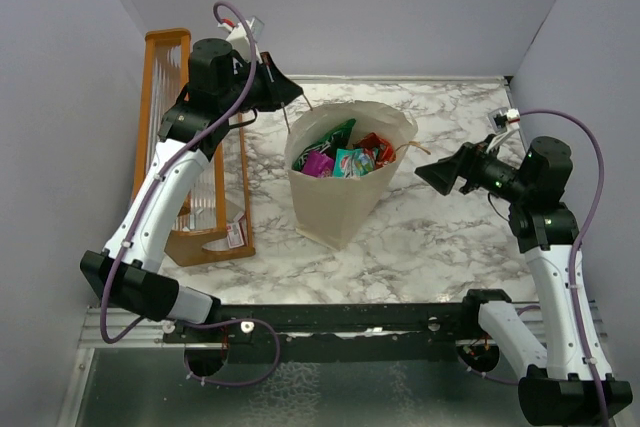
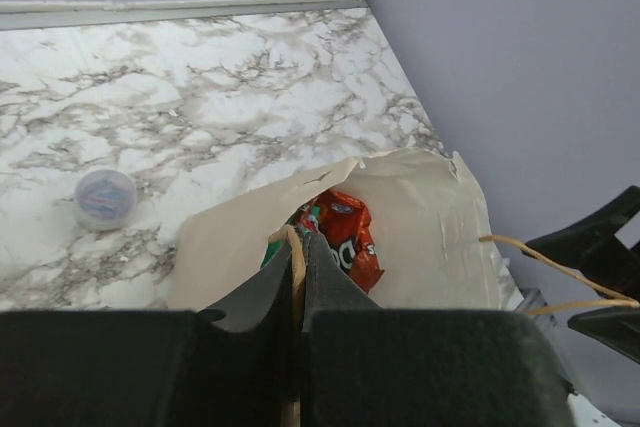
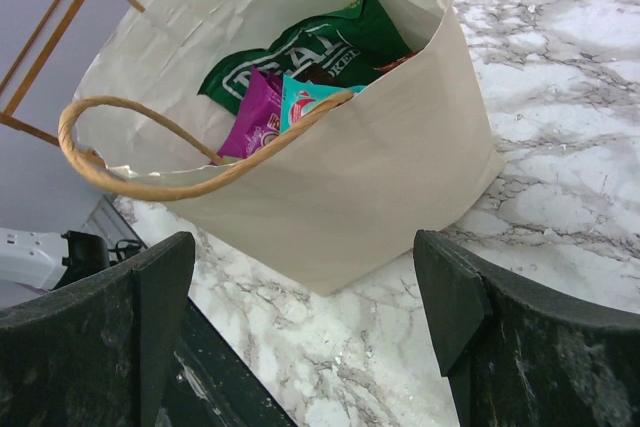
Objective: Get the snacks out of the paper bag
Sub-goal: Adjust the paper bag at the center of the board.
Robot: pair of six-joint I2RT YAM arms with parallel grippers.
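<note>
The cream paper bag stands upright mid-table with its mouth open. Inside lie a green chip bag, a purple pouch, a teal-pink packet and an orange-red bag. My left gripper is over the bag's far-left rim, shut on a tan loop handle; the orange-red bag shows just beyond its tips. My right gripper is open and empty, just right of the bag, apart from it. In the right wrist view the bag, its other handle and the green bag lie ahead.
An orange-framed wooden rack stands at the left, close to the left arm. A small clear cup sits on the marble beyond the bag. Grey walls close in the left, back and right. A black rail runs along the near edge.
</note>
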